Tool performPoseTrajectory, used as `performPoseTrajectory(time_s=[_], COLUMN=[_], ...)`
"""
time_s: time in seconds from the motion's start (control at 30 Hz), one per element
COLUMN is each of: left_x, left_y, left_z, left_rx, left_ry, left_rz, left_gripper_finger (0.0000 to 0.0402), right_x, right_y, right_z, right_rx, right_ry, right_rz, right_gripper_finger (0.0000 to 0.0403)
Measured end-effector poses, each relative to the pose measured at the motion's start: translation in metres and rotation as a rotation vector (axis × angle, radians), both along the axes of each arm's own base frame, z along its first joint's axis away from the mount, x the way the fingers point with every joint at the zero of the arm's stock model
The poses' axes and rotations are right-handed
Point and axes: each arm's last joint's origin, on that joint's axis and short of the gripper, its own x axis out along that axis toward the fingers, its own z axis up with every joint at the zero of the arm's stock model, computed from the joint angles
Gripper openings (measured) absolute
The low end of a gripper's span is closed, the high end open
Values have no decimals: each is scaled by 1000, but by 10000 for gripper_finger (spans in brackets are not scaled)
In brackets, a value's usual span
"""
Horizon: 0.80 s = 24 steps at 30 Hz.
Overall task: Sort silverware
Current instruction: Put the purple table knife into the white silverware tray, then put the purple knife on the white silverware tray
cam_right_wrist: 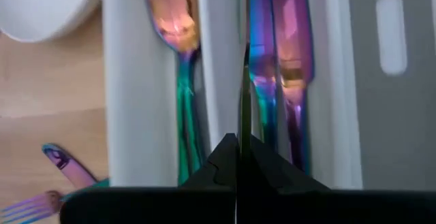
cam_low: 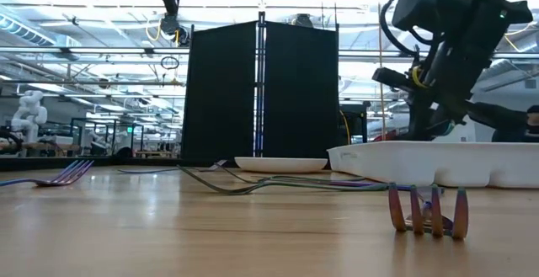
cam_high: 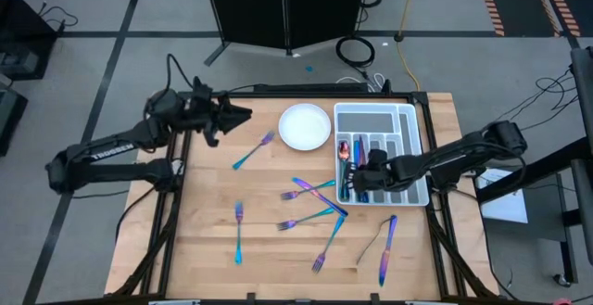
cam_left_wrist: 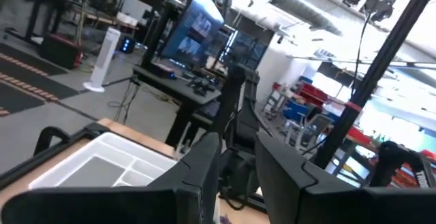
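Iridescent silverware lies scattered on the wooden table: a fork [cam_high: 252, 151] near the plate, a fork [cam_high: 238, 231] at the left, a knife crossing a fork in the middle, and a knife [cam_high: 386, 235] near the front. A spoon [cam_right_wrist: 174, 20] and knives [cam_right_wrist: 294, 47] lie in slots of the white tray [cam_high: 412, 147]. My right gripper [cam_high: 361, 171] is low over the tray and shut on a thin knife [cam_right_wrist: 242, 88] seen edge-on. My left gripper [cam_high: 227, 115] is slightly open and raised over the table's far left, holding nothing. My right gripper pinches the thin knife between its two fingers [cam_right_wrist: 225, 159] at one end [cam_right_wrist: 242, 132]. The knife runs straight out from the fingertips along the tray's slot, beside the knives lying there. Whether its far end rests in the tray, I cannot tell.
A round white plate [cam_high: 305, 125] sits left of the tray at the far side. Fork tines [cam_low: 425, 214] stand up near the front edge in the low view. Bare wood lies at the table's near left. Black panels [cam_low: 257, 92] stand beyond the far edge.
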Motion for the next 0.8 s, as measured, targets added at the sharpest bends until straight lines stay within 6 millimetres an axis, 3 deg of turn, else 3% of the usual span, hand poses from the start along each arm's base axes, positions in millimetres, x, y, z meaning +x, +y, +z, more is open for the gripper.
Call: performPoseTrajectory(time_s=[0.23,0.6,0.8], left_x=[3,14,17], left_y=[9,14,16], left_z=[-6,-14,-17], left_rx=[-16,-39,-72], left_ry=[35,77,91], left_rz=[-12,-15,-18], left_gripper_finger=[95,95,95], right_x=[1,-3,-7], right_y=[1,0,-2], right_z=[-6,-6,3], right_rx=[2,-17,-24], right_ry=[28,81,69], right_rz=[-3,30,54], right_gripper_finger=[9,102,130])
